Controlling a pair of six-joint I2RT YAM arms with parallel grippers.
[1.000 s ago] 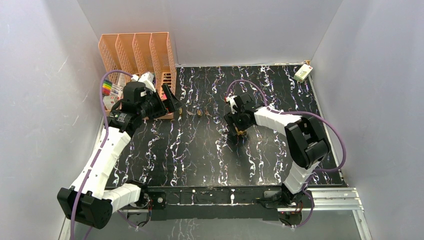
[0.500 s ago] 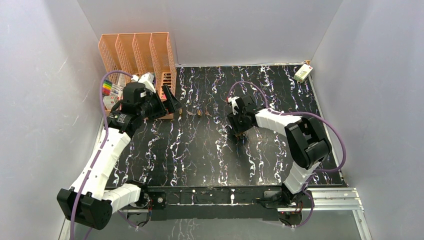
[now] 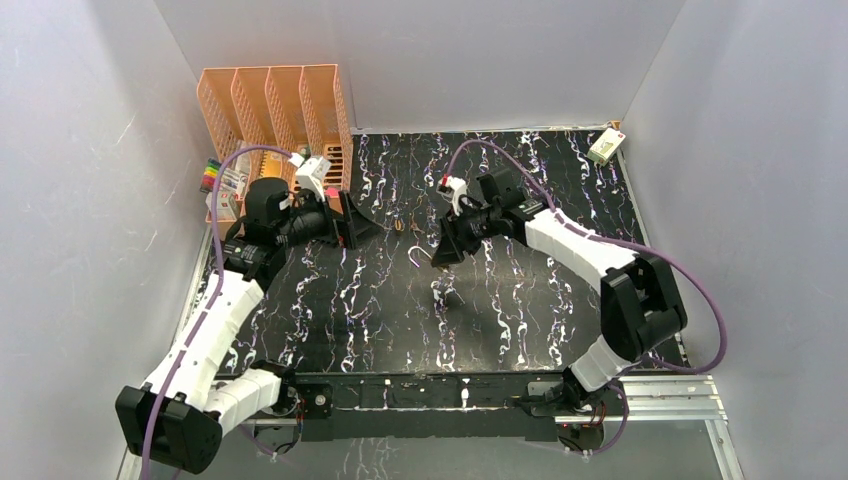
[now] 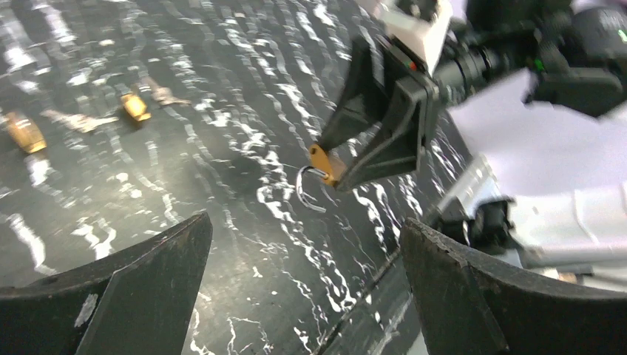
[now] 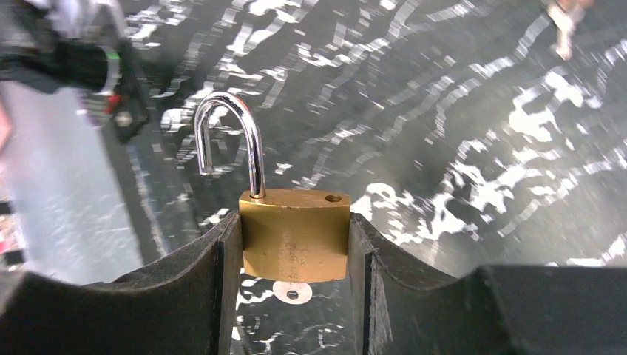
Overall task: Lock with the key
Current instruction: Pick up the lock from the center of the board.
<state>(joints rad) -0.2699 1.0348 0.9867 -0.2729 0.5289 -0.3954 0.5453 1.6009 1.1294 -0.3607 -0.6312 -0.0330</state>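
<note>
My right gripper (image 5: 294, 222) is shut on a brass padlock (image 5: 294, 233), gripping its two flat sides, and holds it above the table. The steel shackle (image 5: 229, 133) stands open and points away from the wrist. A silver key head (image 5: 292, 291) shows just below the padlock body. From above, the padlock (image 3: 424, 256) hangs at the tip of the right gripper (image 3: 443, 252) near the table's middle. My left gripper (image 3: 360, 222) faces it from the left, wide open and empty. In the left wrist view the padlock (image 4: 325, 161) hangs ahead of the left gripper (image 4: 303, 222).
Two small brass pieces (image 4: 135, 106) (image 4: 26, 133) lie on the black marbled table (image 3: 520, 320) ahead of the left gripper. An orange file rack (image 3: 270, 100) stands at the back left with coloured items (image 3: 215, 175) beside it. A small white box (image 3: 606, 147) sits at the back right.
The right gripper closed on the padlock, lifted it off the table and carried it left. The left arm swung right toward the middle, its jaws staying open.
</note>
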